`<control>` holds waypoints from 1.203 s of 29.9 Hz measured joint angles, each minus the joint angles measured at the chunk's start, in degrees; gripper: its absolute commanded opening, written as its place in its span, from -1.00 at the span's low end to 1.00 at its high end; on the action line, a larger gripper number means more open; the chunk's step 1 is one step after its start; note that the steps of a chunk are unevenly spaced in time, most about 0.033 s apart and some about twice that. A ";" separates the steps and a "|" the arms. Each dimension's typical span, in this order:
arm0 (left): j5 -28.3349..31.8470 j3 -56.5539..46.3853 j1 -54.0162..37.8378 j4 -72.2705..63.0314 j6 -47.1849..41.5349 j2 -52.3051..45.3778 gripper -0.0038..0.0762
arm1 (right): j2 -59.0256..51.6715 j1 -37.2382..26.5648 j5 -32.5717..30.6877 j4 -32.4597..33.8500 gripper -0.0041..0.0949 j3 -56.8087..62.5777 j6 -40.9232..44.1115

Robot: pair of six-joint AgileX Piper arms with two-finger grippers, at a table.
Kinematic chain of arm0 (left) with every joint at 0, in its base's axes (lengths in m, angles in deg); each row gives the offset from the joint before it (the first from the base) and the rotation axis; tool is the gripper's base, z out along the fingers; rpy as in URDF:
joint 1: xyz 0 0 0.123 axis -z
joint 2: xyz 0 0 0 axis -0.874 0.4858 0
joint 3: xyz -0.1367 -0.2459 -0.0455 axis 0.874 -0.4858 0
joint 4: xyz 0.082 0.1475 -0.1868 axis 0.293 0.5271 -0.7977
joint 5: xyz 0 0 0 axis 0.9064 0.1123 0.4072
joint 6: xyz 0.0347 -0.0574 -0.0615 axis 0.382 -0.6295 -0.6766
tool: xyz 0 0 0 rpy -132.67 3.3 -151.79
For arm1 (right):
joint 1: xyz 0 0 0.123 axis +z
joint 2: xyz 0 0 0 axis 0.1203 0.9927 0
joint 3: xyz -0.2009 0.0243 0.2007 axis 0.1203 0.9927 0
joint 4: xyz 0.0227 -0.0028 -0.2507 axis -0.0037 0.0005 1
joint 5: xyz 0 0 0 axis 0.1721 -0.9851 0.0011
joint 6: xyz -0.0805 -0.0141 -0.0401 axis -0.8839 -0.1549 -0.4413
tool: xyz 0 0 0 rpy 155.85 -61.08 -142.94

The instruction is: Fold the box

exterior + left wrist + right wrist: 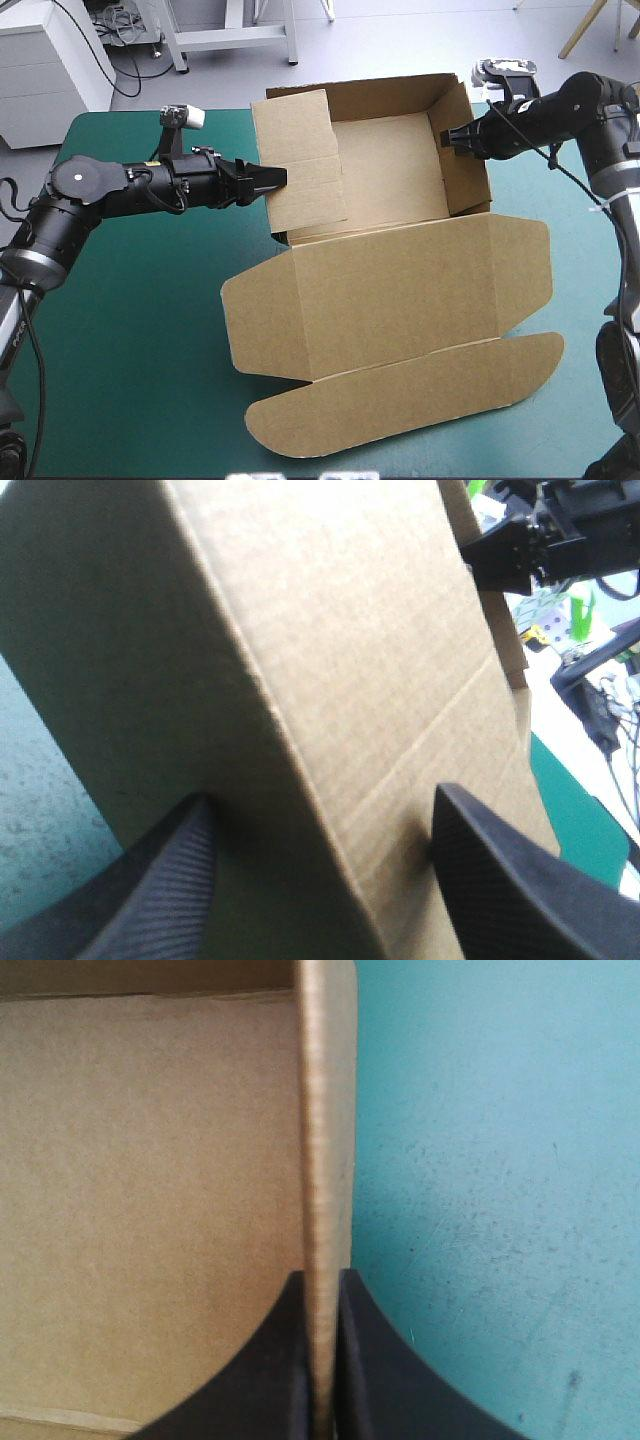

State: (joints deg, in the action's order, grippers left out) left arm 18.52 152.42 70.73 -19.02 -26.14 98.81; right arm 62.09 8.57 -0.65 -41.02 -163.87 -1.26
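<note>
Material: plain brown corrugated board, matt, with fine ribbing that shows close up in the left wrist view. The box [385, 165] is a single cut sheet with scored creases.
Shape: an open tray with its walls raised. The lid [400, 290] lies flat and ends in a long rounded flap [400, 395], with a smaller side flap at each end of the lid.
Place: the tray sits on the far half of the table with its back wall near the far edge. The lid and rounded flap reach toward the near edge.
Left wall [295, 160]: a broad panel creased over at the top and leaning inward over the tray floor.
Left gripper [278, 178]: at the outer side of the left wall. Its black, finely ridged fingers stand well apart, one on each side of the crease, with their tips against the board.
Right wall [465, 150]: upright, a thin pale edge seen end-on in the right wrist view.
Right gripper [447, 138]: on the top edge of the right wall. Its fingers are all but closed and pinch the board between them.
Surface: teal-green cover [130, 330], flat and faintly speckled, bare around the box.
Room: pale grey floor beyond the far edge, with a white cabinet [50, 60] off the far-left corner.
</note>
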 measured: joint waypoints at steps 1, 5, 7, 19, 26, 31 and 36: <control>0.21 1.17 0.85 2.23 -1.88 0.39 0.22 | 0.00 0.00 0.00 0.05 -0.94 0.00 0.25; 0.49 6.20 4.45 11.90 -9.18 3.12 0.22 | 0.20 0.21 0.00 0.94 -0.94 0.00 1.33; 0.29 9.13 5.92 16.26 -12.70 5.01 0.22 | 0.41 0.73 0.07 1.65 -0.94 0.00 2.14; -10.11 27.80 10.81 43.37 -32.70 15.41 0.13 | 1.99 2.72 1.58 3.92 -0.93 0.00 8.85; -17.54 37.44 11.37 47.05 -35.13 21.81 -0.12 | 2.58 3.23 2.01 5.06 -0.93 0.00 10.56; -18.63 41.52 11.37 49.49 -35.47 25.76 -0.43 | 3.72 5.54 3.06 8.67 -0.93 0.00 12.88; -18.74 41.86 11.48 52.51 -36.30 27.31 -0.93 | 4.67 7.03 3.83 9.81 -0.93 0.00 14.65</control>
State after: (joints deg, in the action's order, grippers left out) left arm -0.22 194.28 82.21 33.49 -62.44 126.12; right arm 66.77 15.60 3.18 -31.21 -163.87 13.39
